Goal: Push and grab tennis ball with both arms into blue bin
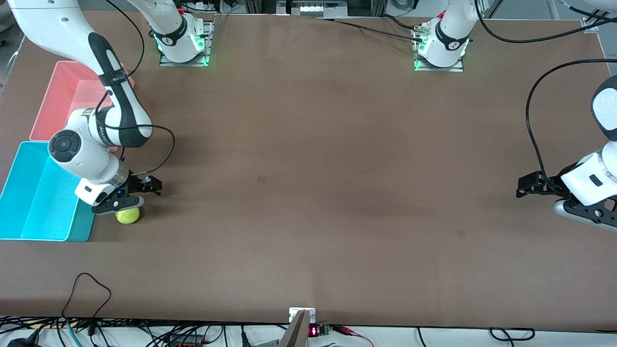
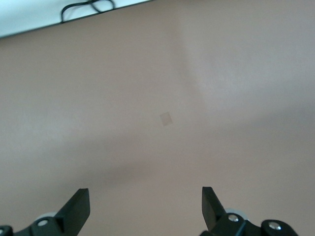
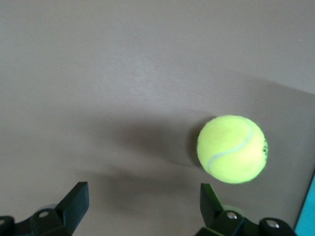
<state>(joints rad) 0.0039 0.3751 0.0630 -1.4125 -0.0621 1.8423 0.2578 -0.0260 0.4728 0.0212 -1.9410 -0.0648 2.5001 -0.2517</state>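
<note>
The tennis ball (image 1: 127, 215) lies on the brown table just beside the blue bin (image 1: 79, 226), at the right arm's end. My right gripper (image 1: 132, 197) is low over the table right next to the ball, open and empty. In the right wrist view the ball (image 3: 232, 149) sits just ahead of one fingertip (image 3: 209, 199), not between the fingers, and a sliver of the blue bin (image 3: 310, 209) shows at the edge. My left gripper (image 1: 554, 200) waits high over the table at the left arm's end, open and empty (image 2: 145, 206).
A pink bin (image 1: 58, 91) stands next to the blue bin, farther from the front camera, partly hidden by the right arm. Black cables hang along the table's front edge (image 1: 87, 289). The arm bases (image 1: 183, 43) stand at the table's back edge.
</note>
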